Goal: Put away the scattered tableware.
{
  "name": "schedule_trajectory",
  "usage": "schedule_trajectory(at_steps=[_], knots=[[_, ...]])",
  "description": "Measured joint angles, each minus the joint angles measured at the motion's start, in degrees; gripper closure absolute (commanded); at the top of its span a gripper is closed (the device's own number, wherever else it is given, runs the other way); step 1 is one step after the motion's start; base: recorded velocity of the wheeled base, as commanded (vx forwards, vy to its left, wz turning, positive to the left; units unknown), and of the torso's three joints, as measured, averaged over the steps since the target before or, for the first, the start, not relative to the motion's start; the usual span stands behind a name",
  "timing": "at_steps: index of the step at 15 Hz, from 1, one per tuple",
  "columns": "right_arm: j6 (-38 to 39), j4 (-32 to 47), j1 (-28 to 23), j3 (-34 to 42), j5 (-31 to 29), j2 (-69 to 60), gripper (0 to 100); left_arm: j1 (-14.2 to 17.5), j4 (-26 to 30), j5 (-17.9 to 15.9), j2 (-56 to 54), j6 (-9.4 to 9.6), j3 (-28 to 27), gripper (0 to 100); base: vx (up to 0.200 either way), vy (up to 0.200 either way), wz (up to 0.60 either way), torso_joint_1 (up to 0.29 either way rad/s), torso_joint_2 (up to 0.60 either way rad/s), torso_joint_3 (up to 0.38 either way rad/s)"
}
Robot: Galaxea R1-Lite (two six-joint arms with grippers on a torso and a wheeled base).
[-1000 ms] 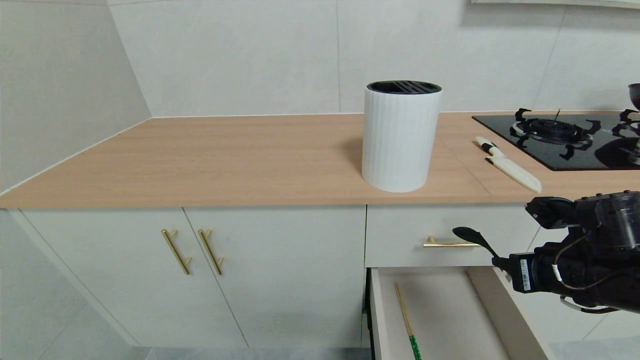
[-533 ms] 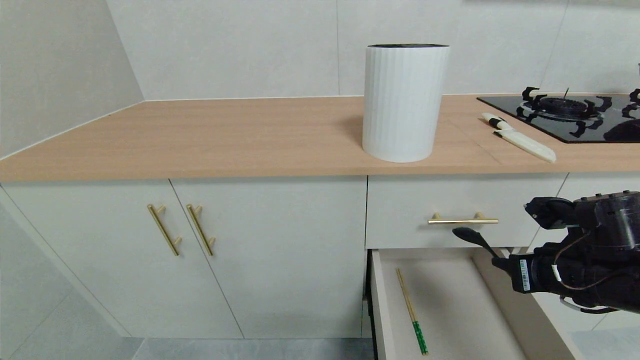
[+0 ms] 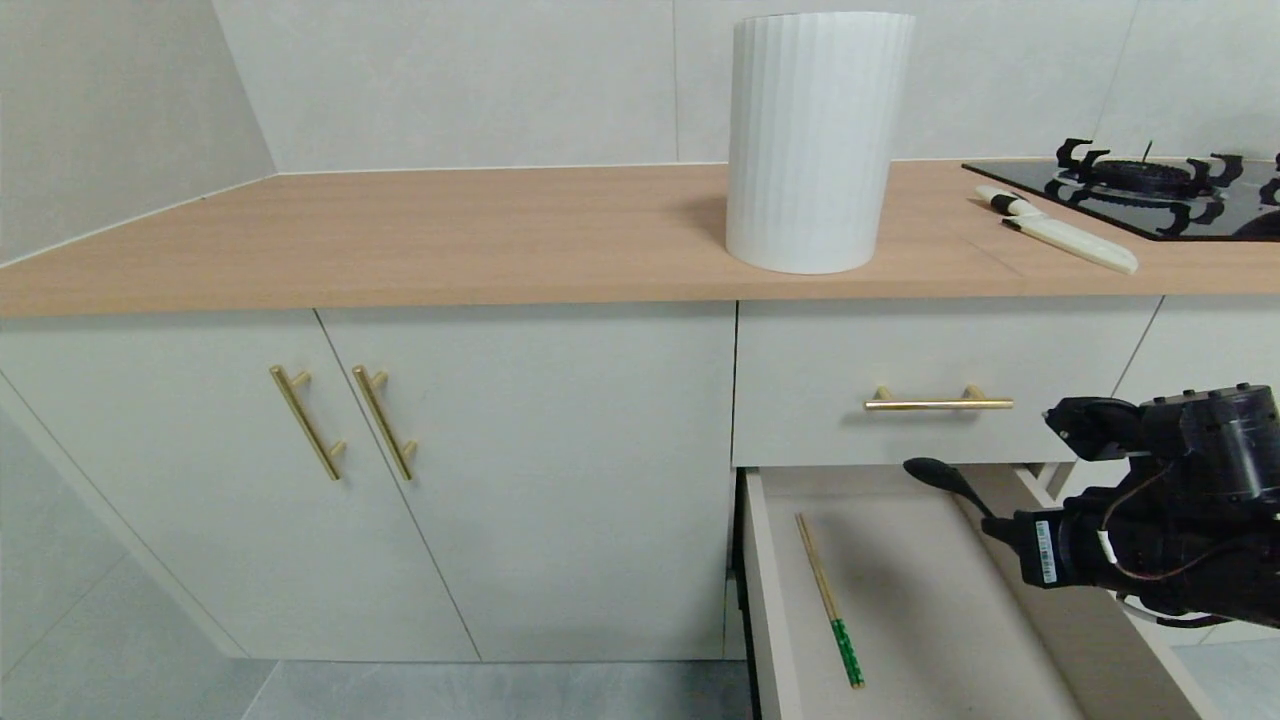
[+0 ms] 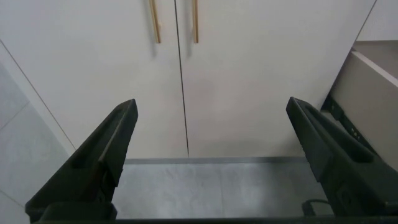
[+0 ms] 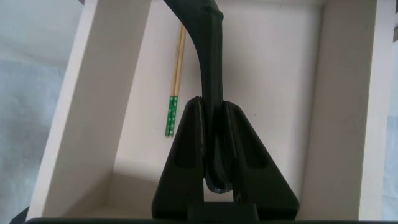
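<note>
Right gripper (image 3: 1000,520) pinches the black spoon (image 3: 933,470) by its handle, above the open drawer (image 3: 757,600), right of the chopsticks (image 3: 828,600). Best lowered near the drawer floor before release, clear of the right wall.

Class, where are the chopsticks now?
Head view: the chopsticks lie in the open drawer by its left wall, left of the spoon in the right gripper.
</note>
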Motion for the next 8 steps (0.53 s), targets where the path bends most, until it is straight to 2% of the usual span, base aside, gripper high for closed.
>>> schedule_trajectory(at_steps=[8], knots=[[0.17, -1.65, 0.33, -0.43, -0.4, 5.01, 100, 0.0, 0.05, 0.0, 0.0, 0.0, 0.0, 0, 0.0, 0.0, 0.0, 0.0, 0.0, 0.0]])
